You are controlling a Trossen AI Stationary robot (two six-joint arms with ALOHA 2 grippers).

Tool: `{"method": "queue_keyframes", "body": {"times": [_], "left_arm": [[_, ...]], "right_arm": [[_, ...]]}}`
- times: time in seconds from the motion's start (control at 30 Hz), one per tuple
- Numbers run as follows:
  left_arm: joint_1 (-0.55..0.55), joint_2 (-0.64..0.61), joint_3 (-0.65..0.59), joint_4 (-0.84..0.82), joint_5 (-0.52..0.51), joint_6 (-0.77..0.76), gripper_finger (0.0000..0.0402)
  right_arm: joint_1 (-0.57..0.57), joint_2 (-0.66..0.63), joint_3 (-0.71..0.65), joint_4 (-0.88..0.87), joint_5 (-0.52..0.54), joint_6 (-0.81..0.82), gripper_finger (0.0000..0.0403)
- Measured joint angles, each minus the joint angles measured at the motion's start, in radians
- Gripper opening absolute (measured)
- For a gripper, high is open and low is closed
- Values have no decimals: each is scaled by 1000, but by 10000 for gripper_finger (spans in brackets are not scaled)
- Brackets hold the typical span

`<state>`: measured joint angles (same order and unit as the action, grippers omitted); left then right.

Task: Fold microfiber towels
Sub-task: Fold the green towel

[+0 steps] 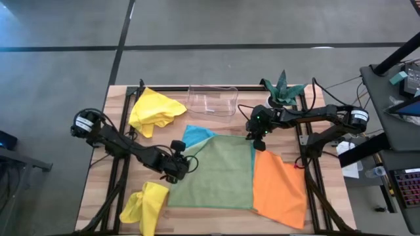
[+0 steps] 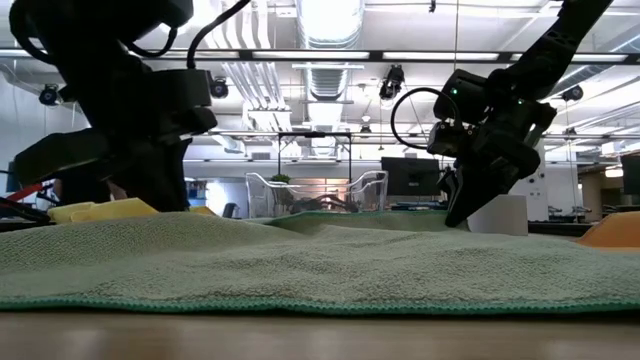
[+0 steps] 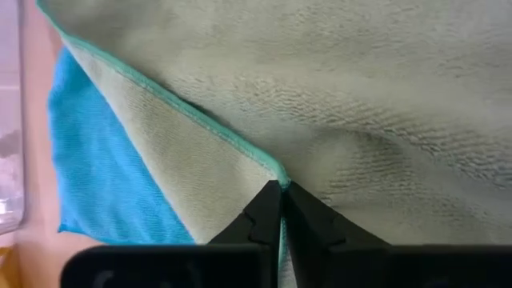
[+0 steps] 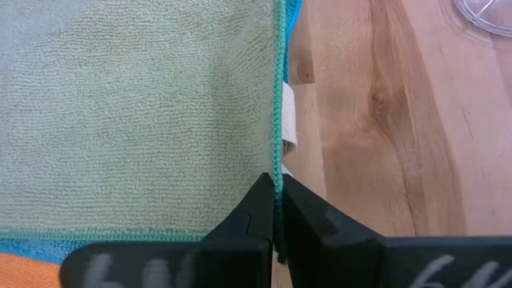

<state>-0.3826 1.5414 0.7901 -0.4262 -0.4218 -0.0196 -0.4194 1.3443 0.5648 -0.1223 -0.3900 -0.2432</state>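
Green towel point(image 1: 220, 174): spread flat mid-counter, over the turquoise towel point(image 1: 195, 136).
Left gripper point(image 3: 281, 189): pinched closed on its left edge.
Right gripper point(image 4: 276, 186): clamped on its far-right edge.

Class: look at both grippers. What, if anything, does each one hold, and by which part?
Both grip the sage green towel by its hemmed edge: the left gripper pinches its left edge, the right gripper its right edge near the far corner.
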Motion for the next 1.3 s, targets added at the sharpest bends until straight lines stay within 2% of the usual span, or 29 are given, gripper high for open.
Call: {"method": "queue_keyframes", "body": {"times": [0.17,0.47,0.9,1.3], "left_arm": [[3,0,-10,0,1,-1,0],[4,-27,14,-3,-86,0,0],[3,-212,19,-54,-163,1,0],[4,-275,25,-54,-201,52,0]], "right_arm": [[0,0,0,0,0,0,9],[0,-23,0,-7,0,18,9],[30,-244,0,-134,35,98,9],[176,-440,-1,-265,196,215,8]]}}
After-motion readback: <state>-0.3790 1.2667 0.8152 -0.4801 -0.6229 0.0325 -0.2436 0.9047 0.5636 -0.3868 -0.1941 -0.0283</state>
